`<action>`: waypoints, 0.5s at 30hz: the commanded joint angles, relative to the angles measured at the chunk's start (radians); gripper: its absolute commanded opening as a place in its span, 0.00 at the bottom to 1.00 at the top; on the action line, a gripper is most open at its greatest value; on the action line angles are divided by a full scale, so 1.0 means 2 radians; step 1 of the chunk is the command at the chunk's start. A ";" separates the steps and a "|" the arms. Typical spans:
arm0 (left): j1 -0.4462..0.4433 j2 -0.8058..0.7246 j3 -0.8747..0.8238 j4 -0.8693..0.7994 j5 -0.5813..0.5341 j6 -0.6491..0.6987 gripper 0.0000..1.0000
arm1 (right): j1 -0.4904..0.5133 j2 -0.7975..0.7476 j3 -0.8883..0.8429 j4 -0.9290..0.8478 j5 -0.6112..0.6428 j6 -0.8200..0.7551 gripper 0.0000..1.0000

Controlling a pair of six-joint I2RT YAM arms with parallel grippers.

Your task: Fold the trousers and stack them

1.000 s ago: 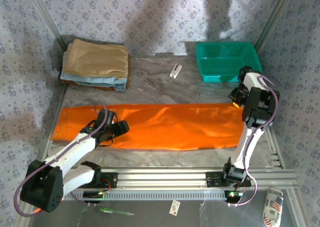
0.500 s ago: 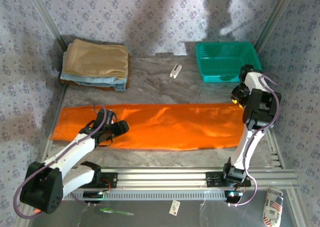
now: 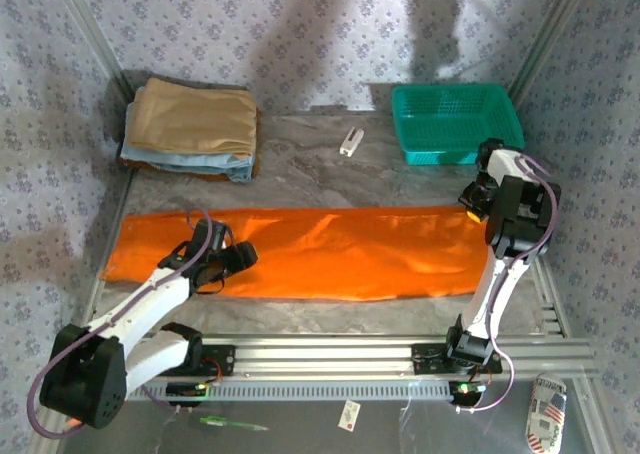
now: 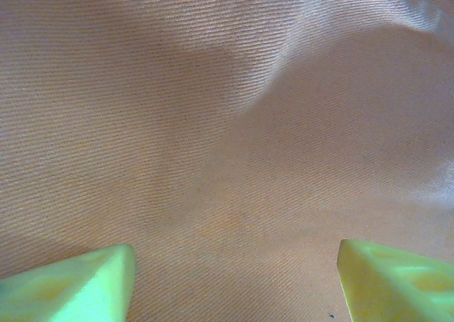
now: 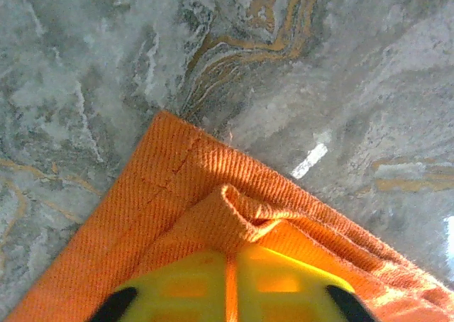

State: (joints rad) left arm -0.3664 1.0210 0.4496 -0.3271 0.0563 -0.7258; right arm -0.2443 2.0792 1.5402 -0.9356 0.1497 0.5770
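Observation:
The orange trousers (image 3: 330,252) lie flat in a long strip across the marble table, folded lengthwise. My left gripper (image 3: 243,254) rests low over their left part, its yellow-green fingers (image 4: 78,283) spread wide over bare fabric (image 4: 227,137) with nothing between them. My right gripper (image 3: 472,204) is at the far right corner of the strip. In the right wrist view its yellow jaws are shut, a puckered fold of the orange corner (image 5: 234,208) pinched between them, and marble shows beyond.
A stack of folded cloths, tan (image 3: 195,117) over light blue (image 3: 190,161), sits at the back left. A teal basket (image 3: 455,122) stands at the back right, just behind the right gripper. A small white object (image 3: 349,141) lies between them. Patterned walls enclose the table.
The right gripper has shifted slightly at the trousers' right corner, away from the basket and back. The left arm and the trousers have stayed put.

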 commanded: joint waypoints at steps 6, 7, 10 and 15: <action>0.003 -0.001 0.005 -0.008 0.004 0.003 0.75 | -0.002 -0.023 0.009 -0.007 -0.009 -0.004 0.00; 0.003 -0.001 0.005 -0.009 0.003 0.002 0.75 | -0.001 -0.027 0.009 -0.007 -0.010 -0.004 0.00; 0.003 -0.003 0.004 -0.007 0.004 -0.001 0.75 | -0.001 -0.038 0.007 -0.007 -0.012 -0.005 0.00; 0.003 -0.004 0.004 -0.007 0.005 0.000 0.75 | -0.001 -0.057 0.000 0.000 -0.013 -0.007 0.00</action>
State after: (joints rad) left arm -0.3664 1.0210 0.4496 -0.3267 0.0563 -0.7265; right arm -0.2443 2.0178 1.5406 -0.9340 0.1333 0.5747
